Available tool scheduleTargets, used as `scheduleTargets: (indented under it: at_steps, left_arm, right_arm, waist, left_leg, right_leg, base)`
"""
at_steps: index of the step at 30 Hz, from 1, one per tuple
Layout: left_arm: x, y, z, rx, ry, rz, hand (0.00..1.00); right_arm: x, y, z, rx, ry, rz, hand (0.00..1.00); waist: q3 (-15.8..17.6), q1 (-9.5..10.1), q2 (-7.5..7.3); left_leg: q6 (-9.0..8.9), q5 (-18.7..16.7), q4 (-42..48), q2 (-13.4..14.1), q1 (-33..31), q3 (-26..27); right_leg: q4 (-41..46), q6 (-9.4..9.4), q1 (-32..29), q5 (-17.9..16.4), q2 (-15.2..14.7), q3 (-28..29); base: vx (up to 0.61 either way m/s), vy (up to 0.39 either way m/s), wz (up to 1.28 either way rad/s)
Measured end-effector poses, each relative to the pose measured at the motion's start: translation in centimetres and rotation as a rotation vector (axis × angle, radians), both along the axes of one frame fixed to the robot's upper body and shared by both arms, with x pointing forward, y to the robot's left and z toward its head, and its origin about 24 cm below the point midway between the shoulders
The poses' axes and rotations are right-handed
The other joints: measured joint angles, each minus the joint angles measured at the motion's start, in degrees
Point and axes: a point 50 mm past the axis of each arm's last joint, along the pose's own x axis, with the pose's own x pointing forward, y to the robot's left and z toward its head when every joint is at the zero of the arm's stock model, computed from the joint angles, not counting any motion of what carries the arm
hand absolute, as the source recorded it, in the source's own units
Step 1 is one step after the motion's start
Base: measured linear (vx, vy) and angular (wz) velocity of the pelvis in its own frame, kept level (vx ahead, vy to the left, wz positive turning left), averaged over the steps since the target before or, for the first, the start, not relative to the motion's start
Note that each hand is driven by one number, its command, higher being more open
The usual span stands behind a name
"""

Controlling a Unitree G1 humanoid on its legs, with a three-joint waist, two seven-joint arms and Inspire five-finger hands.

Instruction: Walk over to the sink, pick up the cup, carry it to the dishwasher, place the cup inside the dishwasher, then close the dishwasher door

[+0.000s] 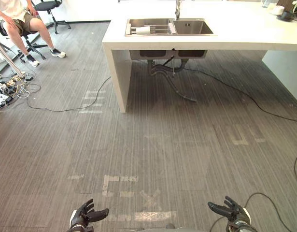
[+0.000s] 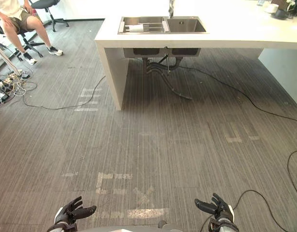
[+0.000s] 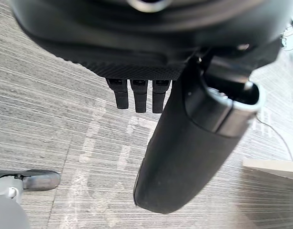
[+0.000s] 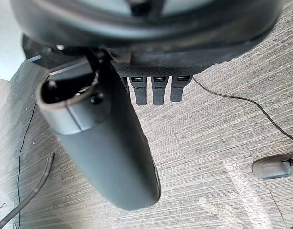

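You are standing well back from the white counter (image 1: 245, 29), with a wide stretch of grey striped floor (image 1: 187, 145) between you and it. The steel sink (image 1: 191, 26) is set into the counter's near-left part, and its faucet (image 1: 177, 9) rises behind the divider between the two basins. The cup (image 1: 142, 30), white, lies on its side on a wire rack (image 1: 158, 31) across the left basin, far out of reach of either hand. Grey drain pipes (image 1: 165, 67) hang below the basins and curve down to the floor.

Your left hand (image 1: 85, 215) shows at the lower left edge of the head views, and your right hand (image 1: 230, 210) at the lower right. Both are low, apart from each other and holding nothing. In each wrist view the fingers (image 3: 139, 95) run straight out in a row with the thumb (image 4: 108, 148) standing clear of them, so both hands are relaxed and spread, with only floor beyond them.

Pale tape marks (image 1: 120, 181) lie on the floor just ahead of your hands. At the far left a person (image 1: 15, 17) sits on a chair, a black office chair (image 1: 49, 6) stands beside them, and a tangle of cords (image 1: 8, 87) lies on the floor nearer you.
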Motion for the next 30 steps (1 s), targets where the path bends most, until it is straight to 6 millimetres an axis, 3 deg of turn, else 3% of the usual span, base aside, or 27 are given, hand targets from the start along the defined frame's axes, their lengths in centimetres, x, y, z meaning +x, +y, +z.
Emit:
scheduleTargets:
  at_steps: [3,4,5,7,9,11,13,14,15,16,18,19,21,22,24,25,27,28,29,30]
  left_arm:
    - [0.7,-0.7,0.1,-0.014,-0.035,0.008,0.9]
    - [1.0,-0.8,0.2,-0.02,-0.047,0.006,0.9]
    - [1.3,-1.1,0.3,-0.025,-0.057,-0.004,0.9]
    - [1.7,-1.2,0.4,-0.021,-0.068,-0.021,0.9]
    - [1.8,-1.2,0.5,-0.016,-0.071,-0.016,0.9]
    - [2.2,-1.2,0.6,-0.013,-0.082,-0.01,0.9]
    - [3.6,-1.3,0.9,-0.007,-0.11,-0.017,0.9]
    - [3.9,-1.3,1.0,-0.005,-0.118,-0.021,0.9]
    - [4.6,-1.2,1.3,0.001,-0.135,-0.024,0.9]
    - [4.6,-1.2,1.3,0.001,-0.134,-0.021,0.9]
    - [5.1,-2.0,1.3,-0.018,-0.151,-0.021,0.9]
    - [5.1,-2.5,1.2,-0.035,-0.159,-0.013,0.9]
    - [5.3,-2.9,1.5,-0.041,-0.193,-0.014,0.9]
    - [5.7,-2.9,1.8,-0.038,-0.214,-0.022,0.9]
    - [6.3,-3.2,2.3,-0.043,-0.248,-0.028,0.9]
    - [6.9,-3.7,2.7,-0.057,-0.288,-0.014,0.9]
    - [7.4,-4.1,3.2,-0.06,-0.322,-0.026,0.9]
    - [7.8,-4.6,3.7,-0.06,-0.348,-0.053,0.9]
    - [8.3,-5.1,4.3,-0.065,-0.382,-0.08,0.9]
    - [8.6,-5.3,4.6,-0.071,-0.404,-0.085,0.9]
  right_arm:
    - [1.2,-0.1,0.4,-0.004,-0.036,-0.015,0.9]
    - [1.4,-0.1,0.5,-0.006,-0.041,-0.021,0.9]
    - [1.4,-0.1,0.5,-0.009,-0.042,-0.024,0.9]
    - [1.3,0.3,0.2,0.001,-0.034,-0.029,0.9]
    - [1.4,0.8,0.1,0.012,-0.028,-0.019,0.9]
    - [1.6,0.9,0.1,0.012,-0.03,-0.007,0.9]
    - [1.6,0.7,0.2,0.006,-0.03,-0.009,0.9]
    - [1.6,0.6,0.2,0.004,-0.031,-0.009,0.9]
    - [1.5,0.5,0.3,-0.001,-0.031,-0.009,0.9]
    - [1.3,0.3,0.3,-0.006,-0.024,-0.013,0.9]
    - [1.4,0.3,0.4,-0.012,-0.034,-0.012,0.9]
    - [1.3,0.3,0.5,-0.017,-0.042,-0.004,0.9]
    - [1.6,1.1,0.6,-0.008,-0.067,0.02,0.9]
    - [2.4,1.8,0.9,0.001,-0.106,0.034,0.9]
    - [3.4,2.2,1.5,0.001,-0.161,0.048,0.9]
    - [4.2,2.4,2.0,-0.002,-0.199,0.055,0.9]
    - [4.4,2.8,2.0,0.006,-0.208,0.053,0.9]
    - [4.4,2.9,2.0,0.008,-0.209,0.053,0.9]
    - [4.3,2.7,1.9,0.004,-0.201,0.048,0.9]
    - [4.2,2.6,1.9,0.003,-0.195,0.044,0.9]
  waist:
    - [1.8,0.3,0.2]
    - [2.5,0.93,-0.03]
    - [3.1,1.3,-0.1]
    - [4.2,0.85,-0.01]
    - [4.7,-0.08,-0.05]
    - [5.4,-0.33,0.3]
    - [6.3,-1.56,1.65]
    - [6.3,-1.92,1.82]
    - [6.0,-1.88,0.86]
    - [5.7,-1.86,0.35]
    - [5.9,-1.73,1.11]
    - [6.3,-1.85,1.72]
    - [6.5,-1.04,1.46]
    - [7.1,0.08,0.39]
    - [7.2,1.47,-0.34]
    - [7.1,2.37,-0.17]
    - [7.2,3.21,-0.29]
    - [7.4,3.84,-0.61]
    - [7.6,4.4,-0.9]
    - [7.6,4.52,-0.84]
  left_leg:
    - [0.26,-4.5,5.8,-0.1,-1.9,0.8]
    - [0.67,-6.7,8.6,-0.5,-2.5,1.3]
    - [1.55,-8.5,10.2,-0.9,-2.2,1.5]
    - [3.07,-9.6,10.6,-1.1,-0.2,0.6]
    - [2.87,-10.9,10.5,-0.8,1.4,-0.3]
    - [1.49,-12.0,10.5,0.5,2.9,-1.0]
    - [-0.51,-12.8,7.7,4.0,6.1,-3.7]
    - [-1.13,-12.6,6.5,4.8,6.9,-4.3]
    - [-2.59,-13.0,6.3,5.2,7.8,-5.0]
    - [-4.07,-13.9,7.7,5.8,8.5,-5.7]
    - [-5.72,-12.6,22.4,8.5,4.6,-6.6]
    - [-6.1,-8.8,40.1,10.9,-1.6,-6.7]
    - [-6.06,-8.0,59.3,14.7,-9.3,-4.9]
    - [-5.83,-8.0,64.8,16.4,-13.2,-2.0]
    - [-5.62,-8.1,66.6,17.4,-18.6,0.7]
    - [-5.47,-8.2,65.0,17.7,-23.8,2.7]
    - [-4.81,-8.7,58.9,17.1,-26.9,5.1]
    - [-4.81,-8.7,49.6,15.2,-28.0,6.3]
    - [-5.62,-7.2,37.2,11.6,-28.4,5.5]
    - [-5.8,-5.2,30.1,9.8,-28.3,4.4]
  right_leg:
    - [7.5,0.91,-2.8,-4.4,-0.4,0.9]
    - [13.7,2.02,-4.9,-7.7,-1.1,1.3]
    - [21.7,4.33,-7.9,-9.8,-1.8,1.2]
    - [33.9,5.14,-13.4,-11.1,-2.7,-0.8]
    - [33.7,4.04,-16.5,-12.2,-3.6,-3.8]
    - [28.5,3.96,-19.4,-11.9,-3.4,-6.1]
    - [21.1,3.06,-21.9,-5.5,-1.7,-7.7]
    - [19.1,2.96,-22.3,-4.1,-1.2,-7.2]
    - [17.2,2.04,-23.5,-0.1,-1.1,-5.6]
    - [18.5,-0.92,-23.1,3.5,-1.3,-6.3]
    - [20.6,-4.98,-19.4,-1.6,0.8,-8.2]
    - [18.0,-6.88,-14.0,-3.1,2.4,-9.6]
    - [13.4,-7.96,-5.7,-3.8,5.1,-9.1]
    - [11.0,-8.81,-1.4,-4.3,5.7,-7.6]
    - [8.0,-10.11,2.7,-5.2,5.8,-5.9]
    - [4.9,-10.75,6.0,-5.6,5.9,-4.7]
    - [2.1,-11.39,9.6,-6.0,5.5,-3.6]
    - [0.8,-12.41,12.0,-6.9,4.7,-3.1]
    - [0.3,-11.75,13.6,-8.7,3.3,-2.4]
    - [0.2,-11.1,14.2,-9.5,2.8,-1.9]
  base:
    - [0.03,0.032,-0.13]
    - [0.03,0.04,-0.16]
    - [0.04,0.028,-0.13]
    - [0.18,0.004,0.16]
    - [0.31,-0.014,0.28]
    - [0.33,-0.041,0.18]
    - [0.48,-0.116,0.5]
    - [0.56,-0.184,0.58]
    - [0.46,-0.179,0.41]
    - [0.73,-0.311,0.34]
    - [0.69,-0.313,0.26]
    - [0.5,-0.227,0.3]
    - [0.59,-0.248,0.12]
    - [0.62,-0.25,-0.2]
    - [0.51,-0.157,-0.32]
    - [0.43,-0.056,-0.3]
    - [0.39,0.016,-0.23]
    - [0.55,0.145,-0.23]
    - [0.55,0.168,-0.22]
    - [0.58,0.208,-0.32]
